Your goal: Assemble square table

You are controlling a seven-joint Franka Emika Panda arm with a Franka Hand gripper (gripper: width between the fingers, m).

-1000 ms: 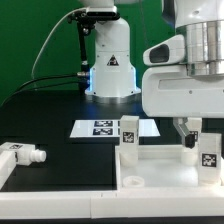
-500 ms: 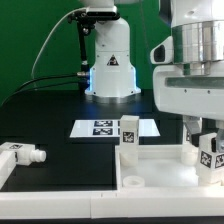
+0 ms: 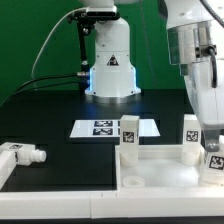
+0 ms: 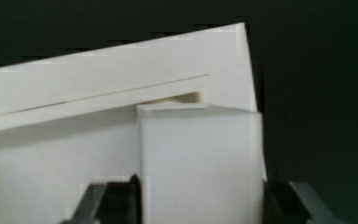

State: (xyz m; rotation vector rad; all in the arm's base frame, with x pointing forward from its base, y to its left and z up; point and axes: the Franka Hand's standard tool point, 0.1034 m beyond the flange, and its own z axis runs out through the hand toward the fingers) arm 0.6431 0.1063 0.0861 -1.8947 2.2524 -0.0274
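The square table's panel (image 3: 160, 172) lies rim-up on the dark table (image 3: 50, 110), low on the exterior view's right. Tagged legs (image 3: 129, 135) stand upright on it, and another leg (image 3: 22, 155) lies well apart on the left. The tags carry black-and-white squares with no legible writing. The gripper (image 4: 202, 205) straddles one leg (image 4: 202, 150); it is squeezing. The marker board (image 3: 105, 128) lies behind the panel.

Arm (image 3: 196, 50) tilted, claw (image 4: 201, 206) down, clamping leg (image 4: 201, 150)
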